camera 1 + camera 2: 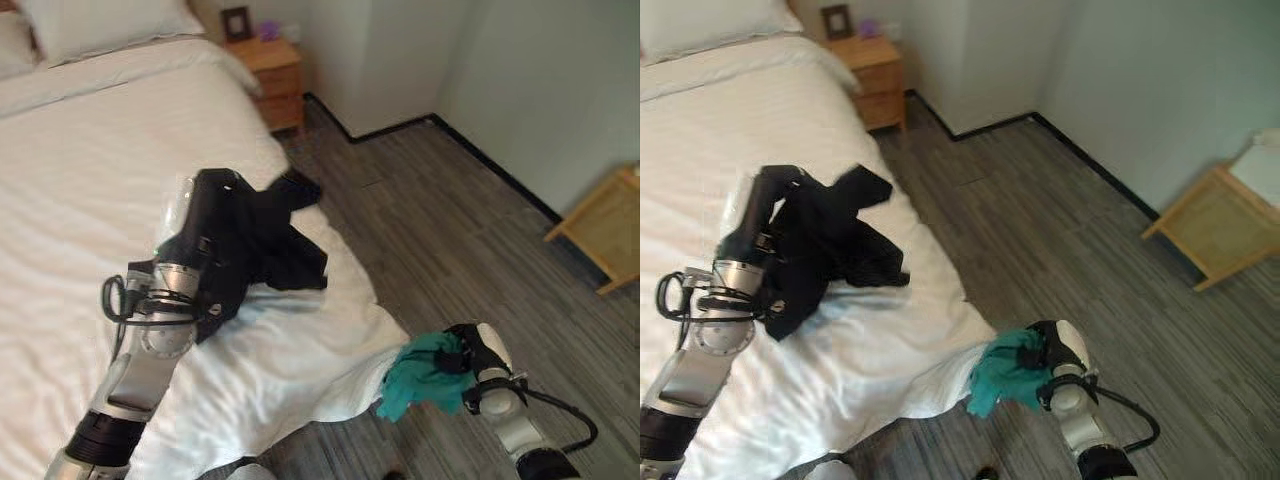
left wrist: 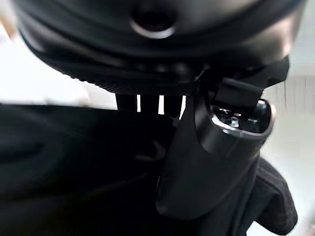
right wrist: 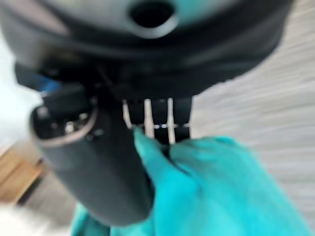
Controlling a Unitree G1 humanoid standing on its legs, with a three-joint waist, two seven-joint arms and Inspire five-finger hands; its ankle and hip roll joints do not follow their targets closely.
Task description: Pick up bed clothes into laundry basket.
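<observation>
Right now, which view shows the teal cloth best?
Left eye view: the whole teal cloth hangs from the right robot hand at the bed's corner, over the floor. The right eye view shows much the same. The right wrist view has it close up, cropped, pinched under the thumb.

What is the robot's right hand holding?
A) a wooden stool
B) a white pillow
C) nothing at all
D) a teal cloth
D: the right hand has its fingers curled round a teal cloth beside the bed's corner, above the floor, and its wrist view shows the same teal fabric caught between thumb and fingers.
</observation>
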